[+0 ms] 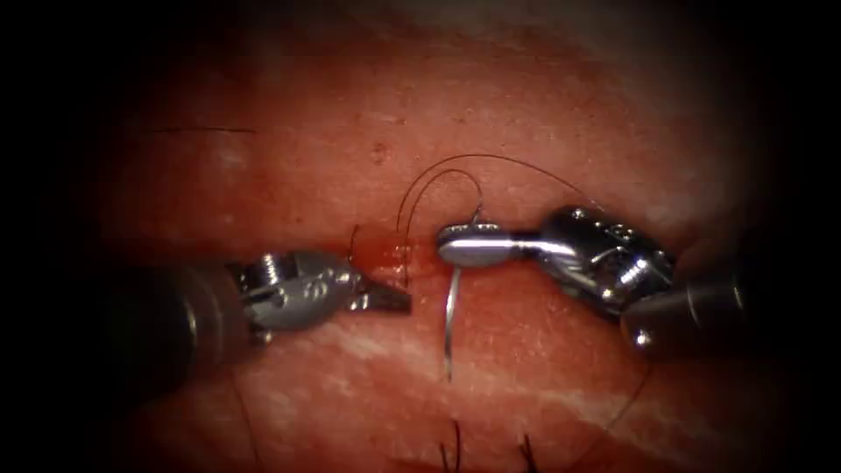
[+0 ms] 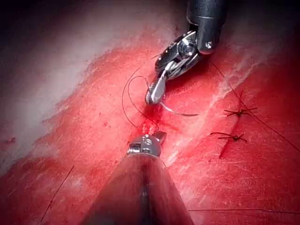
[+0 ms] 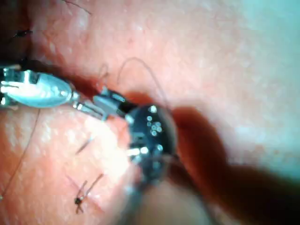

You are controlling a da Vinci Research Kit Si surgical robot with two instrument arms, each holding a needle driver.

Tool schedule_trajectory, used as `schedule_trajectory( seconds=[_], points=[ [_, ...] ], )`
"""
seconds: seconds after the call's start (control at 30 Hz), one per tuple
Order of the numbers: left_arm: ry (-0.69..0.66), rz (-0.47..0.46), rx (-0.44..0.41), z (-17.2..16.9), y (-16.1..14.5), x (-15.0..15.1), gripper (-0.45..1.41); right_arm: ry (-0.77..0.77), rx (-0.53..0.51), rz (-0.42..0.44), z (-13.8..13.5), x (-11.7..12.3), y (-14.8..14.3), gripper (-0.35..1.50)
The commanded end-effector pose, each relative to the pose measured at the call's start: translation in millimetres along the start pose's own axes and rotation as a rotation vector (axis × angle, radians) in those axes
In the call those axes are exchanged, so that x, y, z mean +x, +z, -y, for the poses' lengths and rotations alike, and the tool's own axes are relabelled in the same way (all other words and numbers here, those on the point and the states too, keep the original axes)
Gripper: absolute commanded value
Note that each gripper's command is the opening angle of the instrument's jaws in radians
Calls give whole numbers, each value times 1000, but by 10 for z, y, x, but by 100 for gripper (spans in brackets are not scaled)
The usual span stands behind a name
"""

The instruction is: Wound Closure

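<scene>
On a slab of red tissue (image 1: 543, 385), two needle drivers face each other across a short cut (image 1: 390, 256) wet with red fluid (image 1: 378, 252). The right gripper (image 1: 455, 247), entering from the right, is closed on a curved needle (image 1: 450, 320), holding it near its thread end. The rest of the curve hangs free toward the viewer, clear of the tissue, just right of the cut; its tip seems to rest on or just above the surface. The left gripper (image 1: 385, 298) lies at the cut's left edge, its tip close to the wound. Whether its jaws are parted or holding anything cannot be told.

A dark thread (image 1: 455, 171) loops up from the cut and arcs round to the needle's held end.

Risks, as a judgement: the thread loop lies slack beside both tools and could snag on a jaw or tangle. The needle is gripped at one end only, so it might swivel in the jaws. Its free point could scratch the tissue.

Count: two tools, one needle, one working thread, and two finished stitches (image 2: 234, 124) with cut thread ends, seen in the left wrist view.
</scene>
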Motion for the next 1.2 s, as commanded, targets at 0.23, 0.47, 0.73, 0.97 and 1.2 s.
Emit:
schedule_trajectory(
  seconds=[0.23,0.47,0.73,0.97,1.2],
  points=[
    [-7,2,22,23,24,-7,-45,-39,-2,4,-4,-13,2,-35],
    [-21,62,34,41,39,-31,-45,-57,-3,4,-5,-13,2,-35],
    [-38,106,33,54,45,-40,-45,-87,-12,6,-20,-12,3,-35],
    [-32,239,2,51,49,-42,-45,-120,-12,5,-34,-12,8,-35],
    [-26,362,-41,40,55,-47,-45,-170,6,8,-39,-14,23,-35]
  ],
)
